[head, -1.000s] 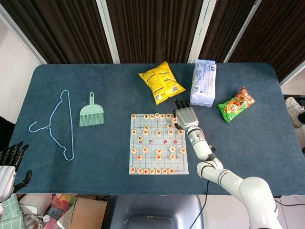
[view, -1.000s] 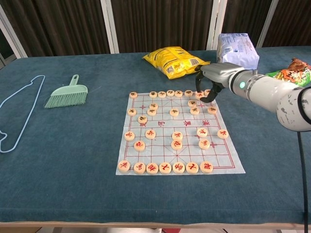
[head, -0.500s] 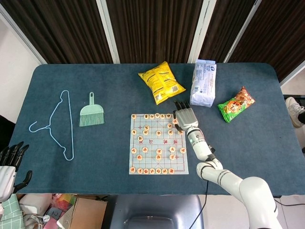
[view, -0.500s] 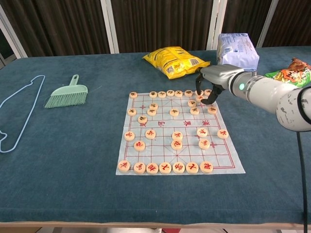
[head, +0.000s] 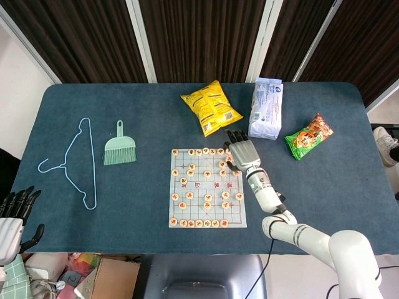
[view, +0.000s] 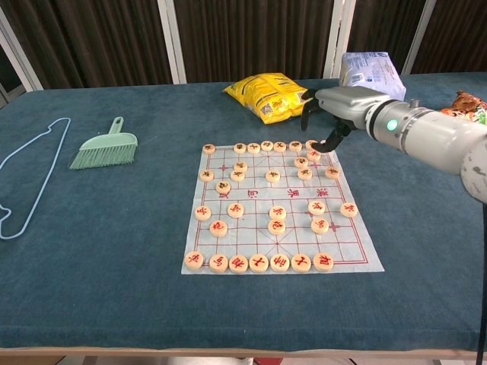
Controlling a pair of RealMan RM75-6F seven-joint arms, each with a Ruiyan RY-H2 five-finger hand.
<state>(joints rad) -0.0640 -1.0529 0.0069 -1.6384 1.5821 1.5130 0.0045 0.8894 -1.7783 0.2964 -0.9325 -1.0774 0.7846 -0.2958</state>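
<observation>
The right hand (view: 329,114) hangs over the far right corner of the chess board (view: 281,204), fingers curled downward. In the chest view its fingertips (view: 326,146) sit right at a chess piece (view: 313,154) near that corner, though whether the piece is pinched or only touched cannot be told from either view. The head view shows the same hand (head: 242,151) from above, its back covering the corner of the board (head: 207,187), but the fingers and the pieces beside them can be seen there.

The other pieces lie spread over the board: a row along the near edge, a row along the far edge, and loose ones between.

The left hand (head: 14,221) shows only in the head view, at the lower left edge beside the tabletop (head: 137,205), fingers spread and holding nothing. The chest view does not reach it.

Beyond the board lie a yellow snack bag (view: 275,96) and a white packet (view: 370,76), with the right hand just in front of the gap between them. A green and orange snack bag (head: 308,136) appears whole in the head view, but only its edge shows at the right border of the chest view. To the left lie a small green brush (view: 106,147) and a light blue hanger (head: 75,163), well apart from the board.
</observation>
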